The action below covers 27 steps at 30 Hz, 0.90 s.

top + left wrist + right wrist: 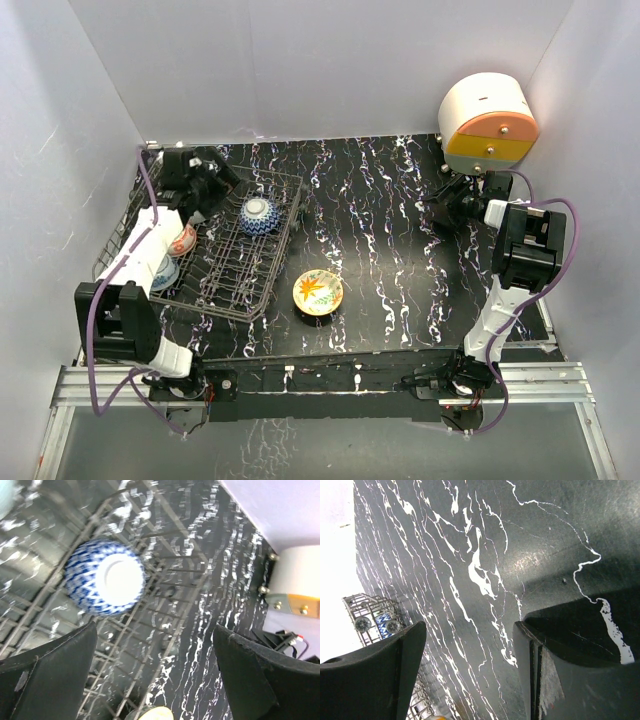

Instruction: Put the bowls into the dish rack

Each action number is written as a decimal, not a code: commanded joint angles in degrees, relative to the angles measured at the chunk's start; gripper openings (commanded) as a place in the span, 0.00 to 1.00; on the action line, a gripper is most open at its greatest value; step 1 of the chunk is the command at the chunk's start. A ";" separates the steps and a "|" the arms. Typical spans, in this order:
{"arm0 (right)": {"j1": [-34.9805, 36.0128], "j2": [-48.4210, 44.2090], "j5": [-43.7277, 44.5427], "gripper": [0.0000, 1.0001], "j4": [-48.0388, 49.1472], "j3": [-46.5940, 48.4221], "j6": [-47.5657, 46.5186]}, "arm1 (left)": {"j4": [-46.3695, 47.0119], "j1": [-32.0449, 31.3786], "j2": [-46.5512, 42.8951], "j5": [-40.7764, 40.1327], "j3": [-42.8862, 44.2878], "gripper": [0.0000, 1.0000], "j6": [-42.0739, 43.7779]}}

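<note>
The dark wire dish rack (235,285) stands at the left of the table. A blue-white bowl (258,215) lies upside down in its far part, also in the left wrist view (105,577). A red-orange bowl (184,240) and a pale bluish bowl (165,273) sit in the rack, partly hidden under my left arm. The yellow leaf bowl (317,292) sits upright on the table just right of the rack. My left gripper (220,188) is open and empty above the rack's far end, near the blue-white bowl. My right gripper (442,205) is open and empty over the table at the far right.
A round white, orange and yellow container (488,125) stands at the back right corner, close behind my right gripper. White walls enclose the black marbled table (380,250). The rack (372,617) shows at the left of the right wrist view.
</note>
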 commanded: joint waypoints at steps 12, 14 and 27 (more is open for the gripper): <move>-0.12 -2.85 1.13 0.73 0.41 -1.81 -0.19 | -17.26 -43.43 10.44 -13.58 13.59 0.85 28.64; -0.11 -2.98 1.14 0.73 0.49 -2.10 -0.23 | -17.77 -45.86 11.58 -13.78 12.99 0.82 30.25; -0.12 -3.58 1.07 0.73 0.15 -3.01 -0.67 | -18.20 -56.51 18.57 -19.89 10.34 0.76 31.24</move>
